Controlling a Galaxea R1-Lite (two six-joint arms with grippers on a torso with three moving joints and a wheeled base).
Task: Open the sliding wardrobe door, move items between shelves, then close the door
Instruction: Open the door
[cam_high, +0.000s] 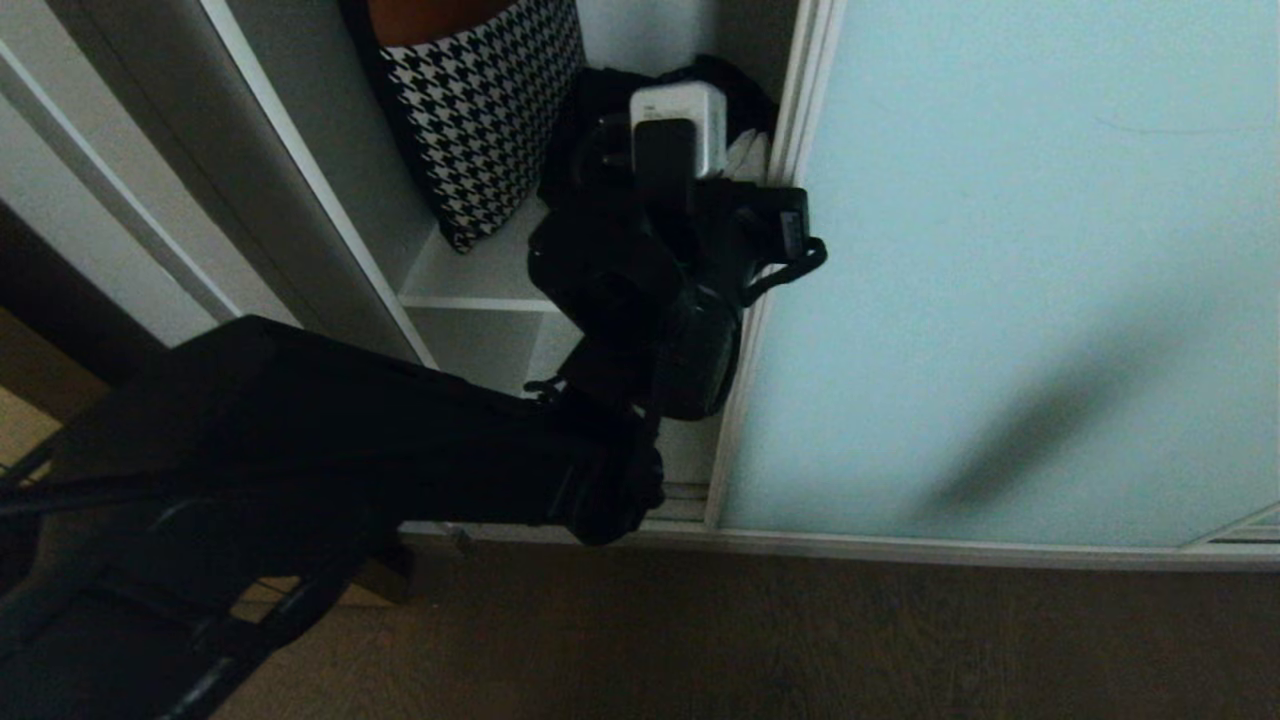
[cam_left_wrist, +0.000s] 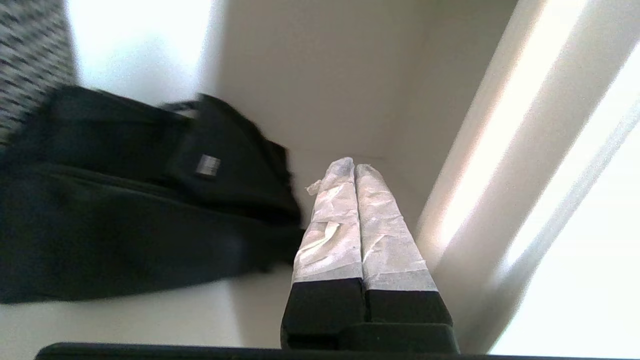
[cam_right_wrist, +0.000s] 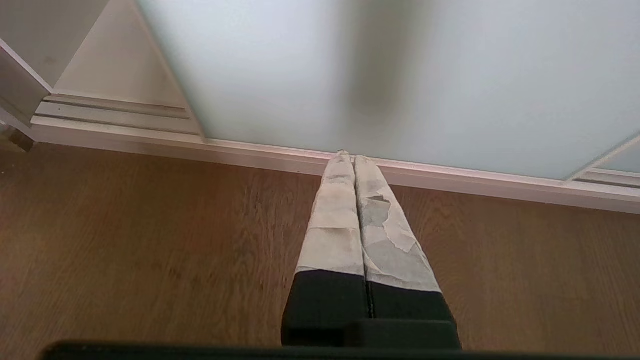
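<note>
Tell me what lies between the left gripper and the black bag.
Nothing: in the left wrist view, only bare shelf separates the shut left gripper from the black bag.

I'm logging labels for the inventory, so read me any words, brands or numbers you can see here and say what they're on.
No text can be read.
Small grey tag on the black bag: too blurred to read.
Houndstooth piece, sliding wardrobe door: no text.

The head camera looks steeply down at the open wardrobe bay at eleven o'clock and the sliding wardrobe door (cam_high: 1000, 280) at two. The left wrist camera sits close inside that bay, facing the black bag (cam_left_wrist: 125, 210). The right wrist camera points low at the wooden floor (cam_right_wrist: 150, 240) and the same door's bottom rail.
</note>
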